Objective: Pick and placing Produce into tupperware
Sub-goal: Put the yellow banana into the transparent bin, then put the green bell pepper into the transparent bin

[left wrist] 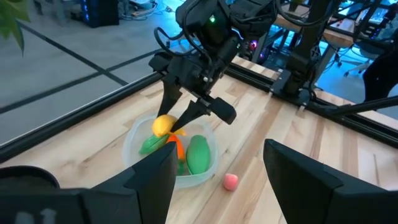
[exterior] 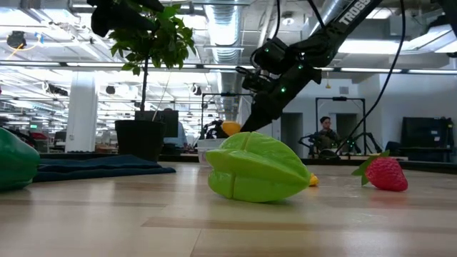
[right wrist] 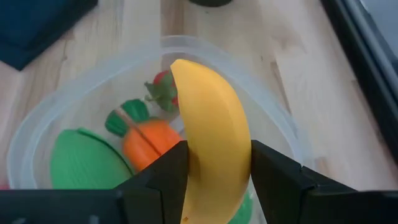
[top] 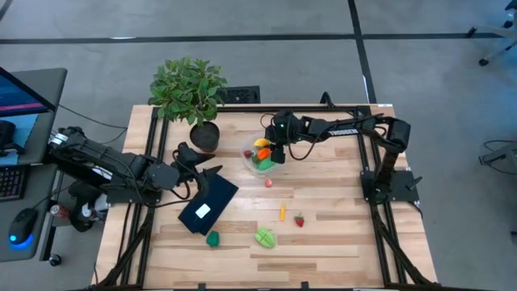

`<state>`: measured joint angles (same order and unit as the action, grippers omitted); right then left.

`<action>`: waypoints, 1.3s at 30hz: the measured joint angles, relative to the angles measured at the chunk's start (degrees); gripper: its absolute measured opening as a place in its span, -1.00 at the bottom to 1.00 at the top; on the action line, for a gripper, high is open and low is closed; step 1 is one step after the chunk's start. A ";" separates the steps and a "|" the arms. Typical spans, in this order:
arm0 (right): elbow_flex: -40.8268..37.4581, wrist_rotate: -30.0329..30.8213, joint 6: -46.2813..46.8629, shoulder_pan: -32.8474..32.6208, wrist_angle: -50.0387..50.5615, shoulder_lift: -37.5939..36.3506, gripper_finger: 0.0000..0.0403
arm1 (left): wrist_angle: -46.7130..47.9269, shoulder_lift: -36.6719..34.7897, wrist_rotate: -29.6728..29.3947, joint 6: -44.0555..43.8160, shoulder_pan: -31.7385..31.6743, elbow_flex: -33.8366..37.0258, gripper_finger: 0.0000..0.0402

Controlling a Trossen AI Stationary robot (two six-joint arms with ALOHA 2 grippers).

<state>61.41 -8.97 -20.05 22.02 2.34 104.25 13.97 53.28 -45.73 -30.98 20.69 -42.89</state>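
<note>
Banana [right wrist: 211, 137], bright yellow, sits pinched between the right gripper's [right wrist: 214, 180] two dark fingers, directly over the round clear tupperware [right wrist: 273, 118]. Its long axis runs out ahead of the fingertips, the free end pointing forward and over the carrot [right wrist: 152, 143] and a strawberry [right wrist: 163, 87] already inside. This looks like the placing step; next I'd expect a small drop and a release. Off to the side, the left gripper [left wrist: 214, 171] waits with fingers spread, holding nothing.
</note>
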 joint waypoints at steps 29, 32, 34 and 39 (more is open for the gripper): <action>0.04 -0.20 4.63 -1.34 4.63 -8.61 0.04 | 2.02 0.00 0.06 0.15 -0.02 -0.04 0.14; 0.01 -0.20 4.63 -2.52 9.62 -12.75 0.04 | 2.19 0.00 0.06 0.35 -0.04 -0.05 0.14; 0.01 -0.22 4.65 -3.81 14.14 -15.45 0.04 | 2.22 0.00 0.06 0.91 -0.04 -0.06 0.14; 0.01 -0.22 6.28 -7.69 24.42 -19.46 0.03 | 2.49 0.00 0.06 1.84 -0.04 -0.07 0.14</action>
<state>61.43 -9.19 -13.77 14.33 26.76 84.78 16.46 53.28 -45.67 -29.14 20.64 -42.96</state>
